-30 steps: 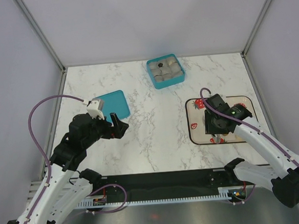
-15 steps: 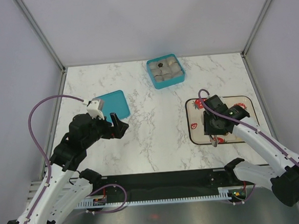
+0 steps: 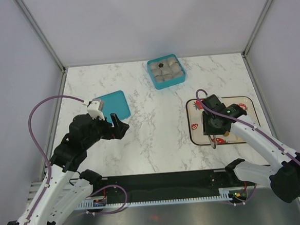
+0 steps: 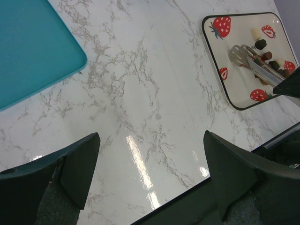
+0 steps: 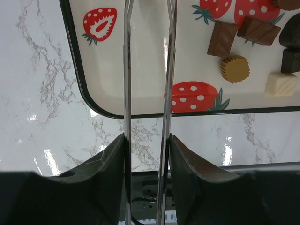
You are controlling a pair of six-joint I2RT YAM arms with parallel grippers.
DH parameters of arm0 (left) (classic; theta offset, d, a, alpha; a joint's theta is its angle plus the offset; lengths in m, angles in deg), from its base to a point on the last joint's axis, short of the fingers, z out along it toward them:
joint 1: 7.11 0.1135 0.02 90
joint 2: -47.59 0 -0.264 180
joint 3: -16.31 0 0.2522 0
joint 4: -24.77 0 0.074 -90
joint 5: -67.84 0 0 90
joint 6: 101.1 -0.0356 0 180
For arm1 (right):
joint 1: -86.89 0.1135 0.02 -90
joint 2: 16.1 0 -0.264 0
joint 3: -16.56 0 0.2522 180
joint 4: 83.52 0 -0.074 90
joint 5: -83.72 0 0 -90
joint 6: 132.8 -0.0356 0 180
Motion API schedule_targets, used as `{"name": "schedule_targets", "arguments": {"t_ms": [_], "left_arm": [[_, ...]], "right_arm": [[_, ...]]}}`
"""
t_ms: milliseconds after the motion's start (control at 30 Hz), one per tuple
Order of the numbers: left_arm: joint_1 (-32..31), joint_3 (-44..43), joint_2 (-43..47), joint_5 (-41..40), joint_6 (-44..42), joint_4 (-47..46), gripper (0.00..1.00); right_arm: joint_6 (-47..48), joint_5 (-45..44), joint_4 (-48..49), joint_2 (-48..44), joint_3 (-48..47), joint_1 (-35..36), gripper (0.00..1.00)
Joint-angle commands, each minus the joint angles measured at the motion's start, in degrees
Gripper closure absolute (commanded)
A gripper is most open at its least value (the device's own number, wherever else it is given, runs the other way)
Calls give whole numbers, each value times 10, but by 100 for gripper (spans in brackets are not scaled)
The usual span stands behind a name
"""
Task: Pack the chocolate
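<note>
Where your right arm reaches over the strawberry-print tray (image 3: 246, 106), the right gripper (image 5: 146, 138) is closed on a pair of metal tongs (image 5: 127, 70), one finger pressing each blade from outside. The two blades stand slightly apart, parallel, with bare tray showing between them. Their tips run out of the wrist view. From the left wrist camera the tips sit low over the tray, just beside the chocolate (image 4: 265, 49), and I cannot tell whether they touch a piece.

The chocolate (image 5: 235, 68) lies loose on the tray, clustered toward its near right part: brown blocks, a tan fluted round, a whitish block and dark pieces.

Your left gripper (image 4: 150, 140) hangs above the marble table (image 3: 156, 127) with its jaws spread fully wide, and you have nothing in it. It is near the flat teal lid (image 3: 113, 104).

The teal box (image 3: 166, 71) stands at the far side, well apart from the tray. One small dark item shows in a far compartment.
</note>
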Motion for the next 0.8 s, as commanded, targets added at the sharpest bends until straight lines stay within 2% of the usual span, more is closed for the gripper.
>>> {"name": "schedule_targets", "arguments": {"t_ms": [0,167,400,767], "left_arm": [[-1,-3,1,6,-18,-7,1],[-1,-3,1,6,-18,-7,1],[-1,-2,1,6,-18,-6,1],[-1,-2,-3,12,-18,-7,1]], "right_arm": [[6,4,18,1,-17,2,54],[9,9,6,-2,-51,3,62],[22,5,-1,34,-153,3,64],[94,10,89,268,-422,3,64]]}}
